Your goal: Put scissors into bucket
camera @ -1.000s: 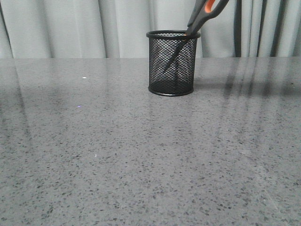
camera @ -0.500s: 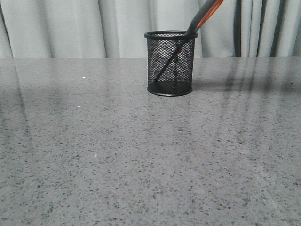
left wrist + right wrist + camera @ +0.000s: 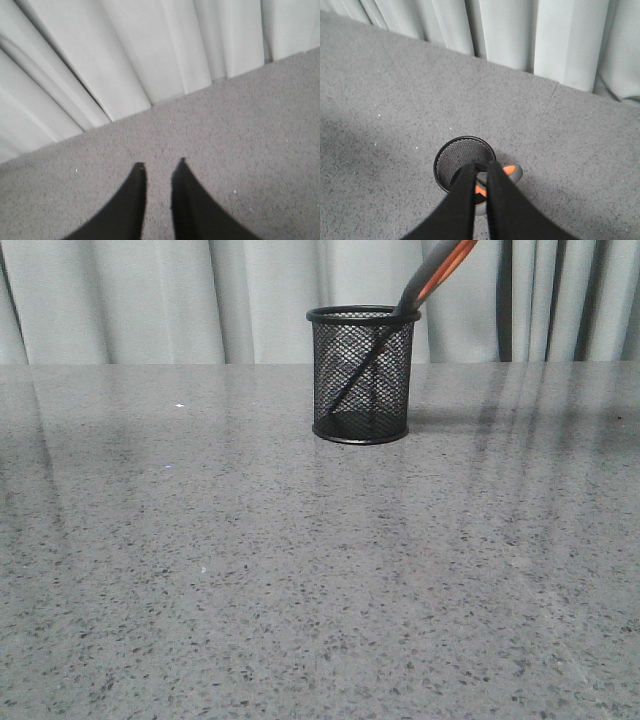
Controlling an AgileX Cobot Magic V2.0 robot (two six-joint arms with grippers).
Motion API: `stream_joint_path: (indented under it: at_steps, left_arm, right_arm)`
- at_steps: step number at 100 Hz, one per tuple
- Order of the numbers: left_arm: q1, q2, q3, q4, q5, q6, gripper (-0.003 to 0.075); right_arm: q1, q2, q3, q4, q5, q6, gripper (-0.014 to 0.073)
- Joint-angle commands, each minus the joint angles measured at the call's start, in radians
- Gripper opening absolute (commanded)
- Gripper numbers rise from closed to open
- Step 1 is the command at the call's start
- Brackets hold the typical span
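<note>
The black mesh bucket (image 3: 362, 375) stands upright at the back middle of the table. The scissors (image 3: 428, 285) lean inside it, with the dark blades reaching the bottom left and the grey and orange handles over the right rim, running out of the top of the front view. In the right wrist view my right gripper (image 3: 484, 165) hangs over the bucket (image 3: 452, 157). Its fingers (image 3: 505, 200) are close together well above the scissors' handles (image 3: 512, 171). My left gripper (image 3: 160, 165) is slightly open and empty over bare table. Neither gripper shows in the front view.
The grey speckled table (image 3: 300, 570) runs back to pale curtains (image 3: 150, 300) hanging right behind it. The bucket stands close to the table's rear edge.
The scissors slid deeper, their tip going from mid-height to the bottom left of the bucket. The bucket shifted slightly left. My right gripper has moved up.
</note>
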Motion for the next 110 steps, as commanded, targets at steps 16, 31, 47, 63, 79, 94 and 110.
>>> stream_joint_path:
  at_steps: [16,31,47,63,79,94,110]
  left_arm:
    - [0.001,-0.113,0.157,-0.035,-0.295,-0.005,-0.0021]
    - [0.001,-0.252,0.429,-0.084,-0.580,-0.005,-0.0021]
    - [0.001,-0.454,0.776,-0.135,-0.818,-0.005,-0.0021]
    - [0.001,-0.679,1.098,-0.192,-0.992,-0.005,-0.0021]
    - [0.001,-0.894,1.317,-0.246,-1.000,-0.005,-0.0021]
    - [0.001,-1.052,1.411,-0.260,-1.044,-0.005,-0.0021]
    - [0.001,-1.123,1.415,-0.260,-1.058,-0.005,-0.0021]
  right_arm:
    - [-0.007,-0.236,0.283,0.008,-0.345,-0.014,-0.0065]
    - [-0.007,-0.400,0.529,0.008,-0.577,-0.014,-0.0065]
    - [-0.007,-0.555,0.792,0.010,-0.789,-0.014,-0.0065]
    - [-0.007,-0.725,1.034,0.010,-0.922,-0.014,-0.0065]
    - [-0.007,-0.907,1.220,0.081,-0.932,-0.014,-0.0065]
    - [-0.007,-1.055,1.337,0.083,-0.935,-0.014,-0.0065]
    - [-0.007,-1.117,1.413,0.083,-0.979,-0.014,-0.0065]
